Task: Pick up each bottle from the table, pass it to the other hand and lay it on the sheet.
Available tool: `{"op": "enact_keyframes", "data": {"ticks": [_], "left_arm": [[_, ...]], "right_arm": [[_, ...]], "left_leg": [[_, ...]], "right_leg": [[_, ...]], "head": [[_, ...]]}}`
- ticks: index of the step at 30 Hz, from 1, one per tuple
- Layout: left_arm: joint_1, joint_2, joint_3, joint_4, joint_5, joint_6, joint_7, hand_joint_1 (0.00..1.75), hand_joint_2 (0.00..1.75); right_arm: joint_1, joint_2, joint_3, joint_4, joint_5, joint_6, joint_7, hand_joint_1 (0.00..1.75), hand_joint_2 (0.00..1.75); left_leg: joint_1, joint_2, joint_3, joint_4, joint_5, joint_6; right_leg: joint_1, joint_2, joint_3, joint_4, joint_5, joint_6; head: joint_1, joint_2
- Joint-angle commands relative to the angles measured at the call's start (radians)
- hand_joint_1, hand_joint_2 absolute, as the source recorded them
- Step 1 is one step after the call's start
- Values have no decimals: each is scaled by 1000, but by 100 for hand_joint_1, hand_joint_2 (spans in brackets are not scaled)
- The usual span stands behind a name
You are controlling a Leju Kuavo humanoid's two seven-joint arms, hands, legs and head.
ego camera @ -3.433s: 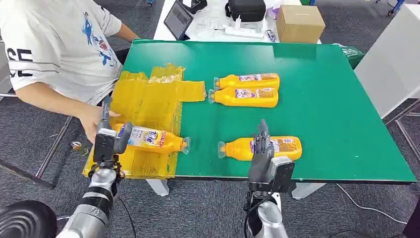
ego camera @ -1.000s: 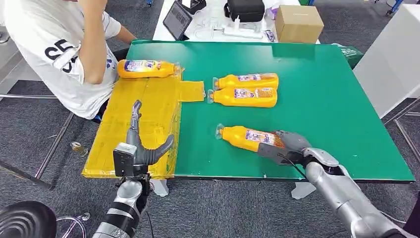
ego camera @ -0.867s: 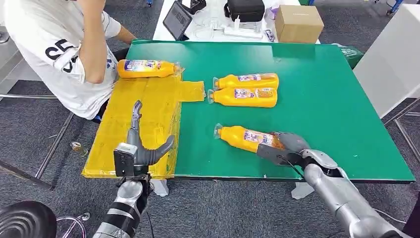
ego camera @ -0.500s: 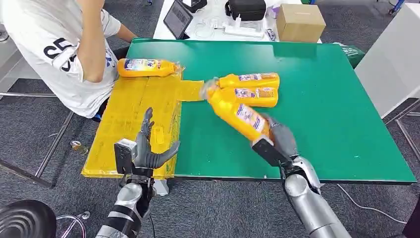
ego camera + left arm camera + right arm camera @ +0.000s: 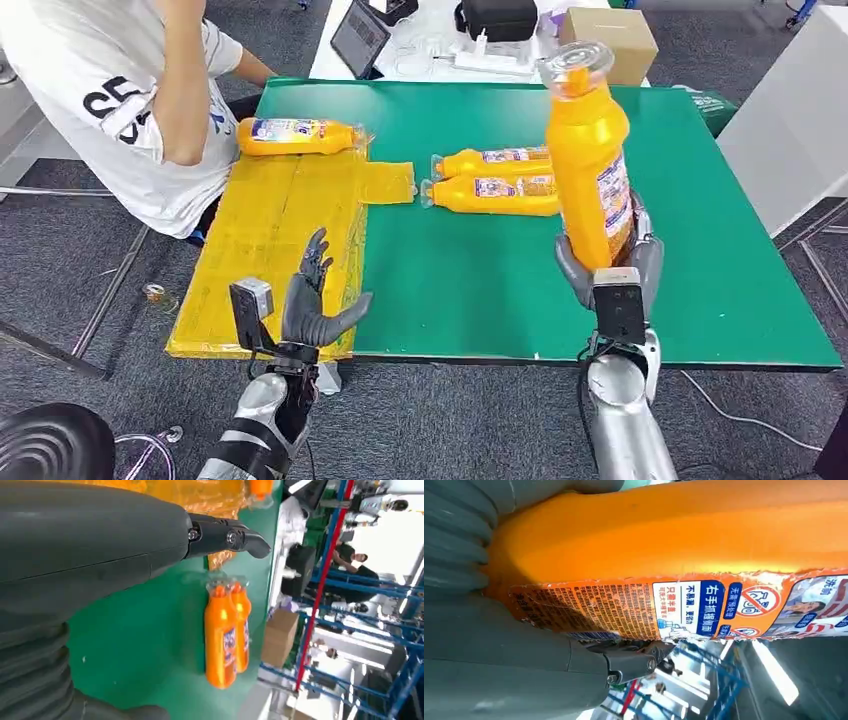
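Observation:
My right hand (image 5: pixel 608 268) grips an orange bottle (image 5: pixel 588 160) by its base and holds it upright above the green table (image 5: pixel 690 230), clear cap at the top. In the right wrist view the same bottle (image 5: pixel 684 555) lies across my palm, label showing. My left hand (image 5: pixel 312 305) is open over the near edge of the yellow sheet (image 5: pixel 270 240), fingers spread, holding nothing. Two more orange bottles (image 5: pixel 497 178) lie side by side mid-table, seen too in the left wrist view (image 5: pixel 226 635). One bottle (image 5: pixel 297 136) lies at the sheet's far end.
A person in a white T-shirt (image 5: pixel 110 90) sits at the table's left side, close to the sheet. A cardboard box (image 5: pixel 612 40), a tablet (image 5: pixel 358 36) and a black bag (image 5: pixel 497 18) sit on a white table beyond the green one.
My right hand has lifted the bottle off the table and swung it from lying, through a tilt, to upright. My left hand has shifted right. The person moved a bottle to the sheet's far end.

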Motion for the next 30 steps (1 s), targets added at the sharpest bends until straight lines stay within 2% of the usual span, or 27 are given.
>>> {"op": "enact_keyframes", "data": {"ticks": [1,4,6,7,9,13,23,27,28,29,30], "left_arm": [[-15,44,-92,4,145,-167,33,0,175],[2,50,-147,-32,168,-221,33,0,175],[4,52,-177,-42,175,-246,37,0,175],[5,51,-188,-45,174,-243,37,0,175],[5,49,-191,-46,173,-241,37,0,175],[-13,49,-222,-15,183,-264,48,0,175],[-22,48,-237,4,178,-266,47,0,175],[-49,43,-256,106,176,-266,59,0,175],[-54,39,-262,135,174,-266,56,0,175],[-54,34,-262,151,175,-263,57,0,175],[-55,33,-263,156,175,-264,55,0,175]], "right_arm": [[36,40,12,143,15,116,-68,175,175],[49,76,98,309,69,150,-112,175,175],[48,96,162,404,124,125,-132,175,175],[44,115,191,452,123,129,-144,175,175],[46,124,198,460,127,116,-145,175,175],[13,147,303,555,185,95,-143,175,175],[-7,155,357,583,214,56,-140,175,175],[-36,168,398,624,193,18,-138,175,175],[-36,170,400,628,185,12,-142,175,175],[-33,171,401,630,177,12,-142,175,175],[-32,171,402,630,176,11,-143,175,175]], "left_leg": [[1,3,8,-2,-2,2],[1,4,6,-2,-2,1],[1,4,5,-2,-2,0],[2,7,10,-3,-3,1],[2,4,5,-2,-2,0],[2,7,8,-2,-3,1],[1,3,3,-1,-1,1],[1,5,6,-2,-2,1],[2,7,12,-3,-4,2],[1,3,6,-2,-2,1],[1,3,6,-2,-1,1]], "right_leg": [[2,1,8,-3,-2,-4],[2,3,6,-3,0,-3],[2,3,5,-3,0,-2],[3,5,9,-5,0,-4],[2,3,5,-2,0,-3],[3,5,6,-3,0,-4],[1,2,3,-1,0,-3],[2,3,6,-2,-1,-4],[4,4,11,-3,-2,-7],[2,2,5,-2,-1,-3],[2,1,5,-2,-1,-3]], "head": [[0,0],[0,0],[0,0],[0,0],[0,0],[0,0],[0,0],[0,0],[0,0],[0,0],[0,0]]}}
